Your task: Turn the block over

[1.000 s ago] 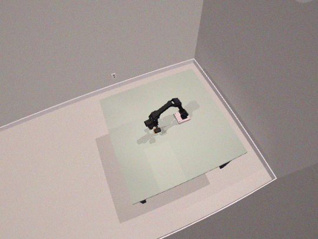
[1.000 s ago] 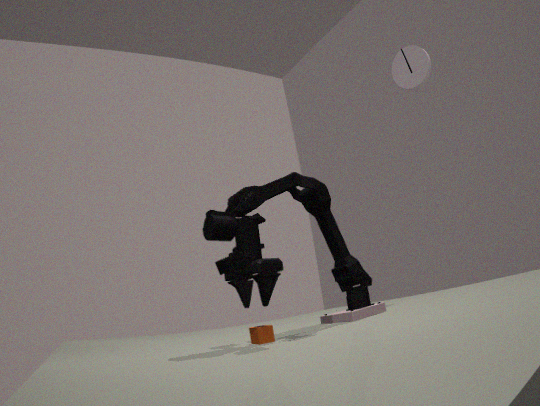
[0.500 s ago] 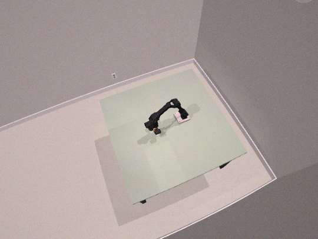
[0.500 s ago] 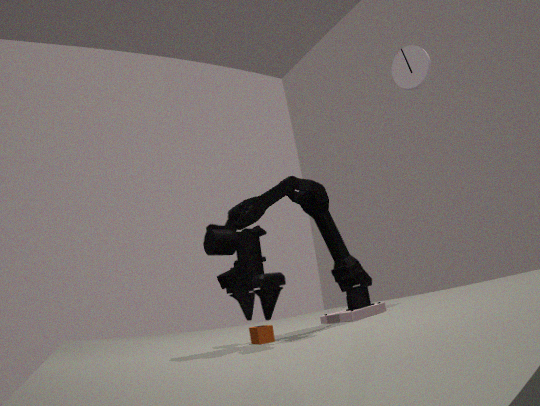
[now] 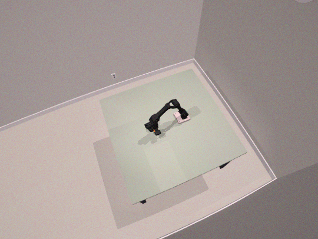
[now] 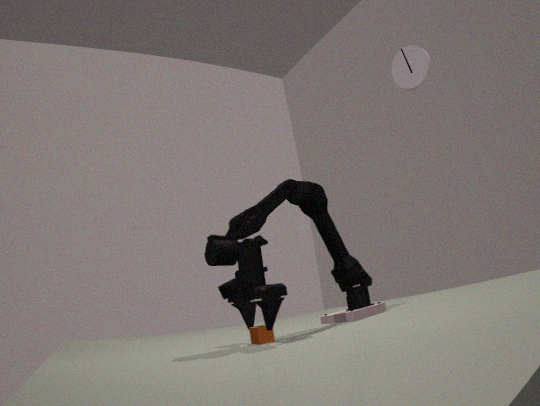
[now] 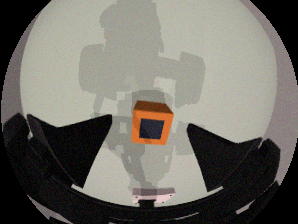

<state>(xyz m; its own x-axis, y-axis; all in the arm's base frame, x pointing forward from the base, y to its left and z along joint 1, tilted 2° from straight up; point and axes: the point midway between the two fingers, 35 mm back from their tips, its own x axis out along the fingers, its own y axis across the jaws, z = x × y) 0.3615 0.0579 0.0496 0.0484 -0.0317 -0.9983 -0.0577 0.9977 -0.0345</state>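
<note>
An orange block (image 6: 262, 335) (image 7: 170, 114) rests on the pale green table (image 5: 188, 165) (image 6: 400, 360). Its dark square mark (image 7: 151, 129) faces up, towards the wrist camera. In the top view only a sliver of the block (image 5: 153, 130) shows beside the black arm. My gripper (image 6: 260, 329) (image 7: 150, 123) is open and points down, just above the block. In the wrist view the block lies between the two spread fingertips, with a gap on each side. In the exterior view the fingertips reach about the height of the block's top; whether they touch it cannot be told.
The arm's pink base plate (image 5: 178, 118) (image 6: 340, 318) (image 7: 165, 196) stands on the table, with the arm arching from it to the block. The arm's shadow falls across the table around the block. Walls stand beyond the table's far edges.
</note>
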